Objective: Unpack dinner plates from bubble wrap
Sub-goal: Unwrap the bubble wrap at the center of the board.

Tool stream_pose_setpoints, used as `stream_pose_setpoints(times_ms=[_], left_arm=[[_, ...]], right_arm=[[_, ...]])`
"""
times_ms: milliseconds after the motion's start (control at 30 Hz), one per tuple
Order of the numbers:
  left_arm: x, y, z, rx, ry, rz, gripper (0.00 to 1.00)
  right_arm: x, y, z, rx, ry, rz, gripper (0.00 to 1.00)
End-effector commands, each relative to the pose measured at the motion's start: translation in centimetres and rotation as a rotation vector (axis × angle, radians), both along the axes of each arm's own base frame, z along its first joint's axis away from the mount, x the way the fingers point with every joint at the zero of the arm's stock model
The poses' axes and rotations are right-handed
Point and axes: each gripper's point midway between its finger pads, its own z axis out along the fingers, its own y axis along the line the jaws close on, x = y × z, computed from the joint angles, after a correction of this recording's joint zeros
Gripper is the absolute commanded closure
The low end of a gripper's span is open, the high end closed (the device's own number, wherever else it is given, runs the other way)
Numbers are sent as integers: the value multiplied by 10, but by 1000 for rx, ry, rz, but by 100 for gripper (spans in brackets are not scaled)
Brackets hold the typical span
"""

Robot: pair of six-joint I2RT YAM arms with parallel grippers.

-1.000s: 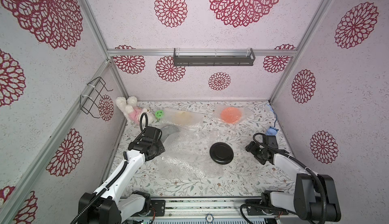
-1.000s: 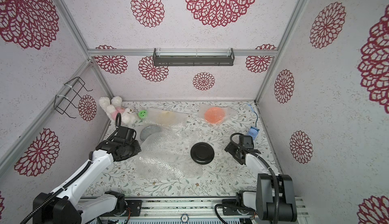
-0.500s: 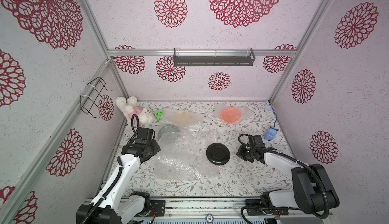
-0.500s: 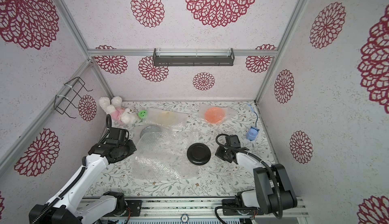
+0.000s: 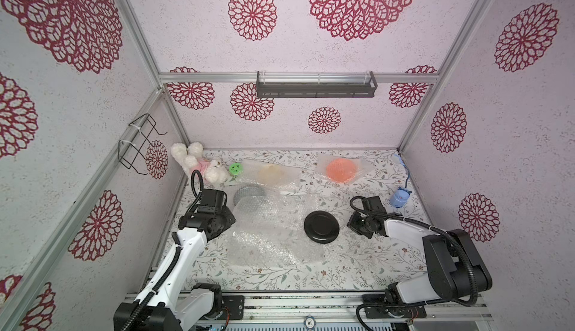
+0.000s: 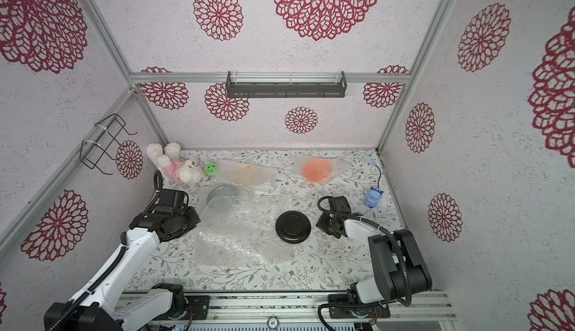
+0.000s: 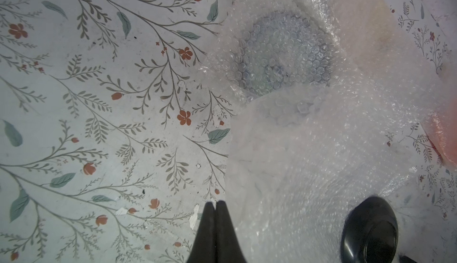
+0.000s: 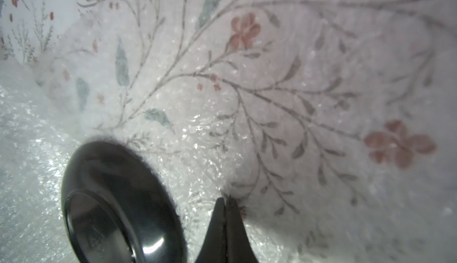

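A bare black plate [image 5: 321, 229] [image 6: 293, 227] lies upside down in the middle, on loose bubble wrap [image 5: 267, 236] that spreads to its left. At the back, three plates lie inside wrap: orange [image 5: 341, 169], cream [image 5: 272, 173] and blue-grey [image 5: 249, 193] [image 7: 284, 51]. My left gripper [image 7: 217, 203] is shut at the loose sheet's left edge, which rises to meet its tips. Just right of the black plate [image 8: 118, 200], my right gripper [image 8: 226, 200] is shut, with the wrap puckered at its tips.
A white teddy [image 5: 199, 164] and a green smiley disc [image 5: 236, 168] lie at the back left. A small blue toy [image 5: 399, 198] sits near the right wall. A wire basket [image 5: 137, 145] hangs on the left wall, and a dark shelf [image 5: 315, 86] on the back wall.
My right gripper moved left toward the black plate and shut from open. The left arm drew back to the left, staying shut. The black plate shifted slightly left.
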Motion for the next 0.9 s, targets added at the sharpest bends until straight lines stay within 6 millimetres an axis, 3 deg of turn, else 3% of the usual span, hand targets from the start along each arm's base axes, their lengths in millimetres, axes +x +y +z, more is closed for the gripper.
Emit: stream_pose_setpoints(times_ms=[0, 133, 467, 633, 700, 800, 867], left_arm=[[1, 8, 7, 2, -33, 41, 100], [-2, 16, 14, 11, -39, 55, 100], [-10, 18, 17, -4, -43, 74, 100], [-16, 29, 24, 32, -41, 112, 100], [-15, 30, 27, 21, -57, 123, 100], [-12, 27, 28, -9, -71, 111, 100], [-8, 20, 27, -47, -78, 83, 100]], right_arm=[[-25, -34, -26, -101, 142, -103, 98], [-27, -62, -23, -70, 169, -207, 98], [-27, -109, -20, -90, 225, -322, 98], [-25, -120, -23, -76, 220, -347, 99], [-18, -113, -21, -37, 191, -305, 99], [-5, -101, -7, 9, 125, -225, 100], [-5, -112, 4, -50, 110, -236, 100]])
